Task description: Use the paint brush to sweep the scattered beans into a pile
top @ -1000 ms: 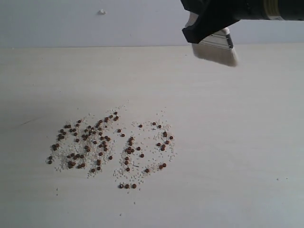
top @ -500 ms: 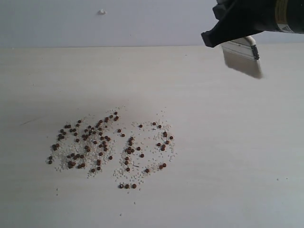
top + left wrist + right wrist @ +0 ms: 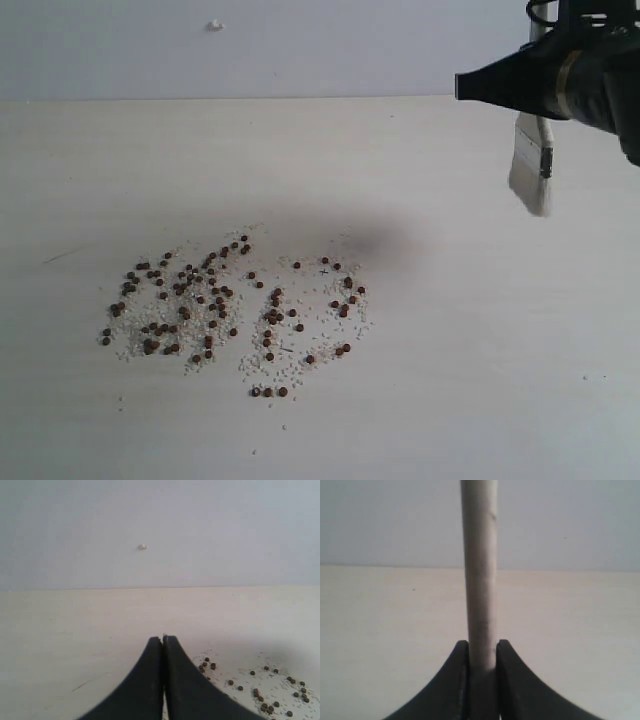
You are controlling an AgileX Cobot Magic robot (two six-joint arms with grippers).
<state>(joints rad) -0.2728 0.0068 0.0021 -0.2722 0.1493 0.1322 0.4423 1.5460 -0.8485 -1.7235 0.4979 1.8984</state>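
The beans (image 3: 230,310) lie scattered with fine white grains across the left and middle of the pale table (image 3: 470,380), in two loose patches and not in one pile. The paint brush (image 3: 531,165) hangs in the air at the far right, bristles down, well clear of the beans. My right gripper (image 3: 530,100) is shut on its handle. In the right wrist view the paint brush (image 3: 480,570) runs edge-on out from between the jaws of the right gripper (image 3: 482,647). My left gripper (image 3: 163,639) is shut and empty above the table, with some beans (image 3: 260,692) just beside it.
The table's back edge meets a plain grey wall (image 3: 300,50). A small white speck (image 3: 214,25) sits on that wall, and the same speck (image 3: 142,546) shows in the left wrist view. A soft shadow (image 3: 375,240) falls near the right-hand patch of beans.
My right gripper has carried the brush rightward and lower, and the brush has turned from slanting to hanging nearly straight down. The beans have not moved.
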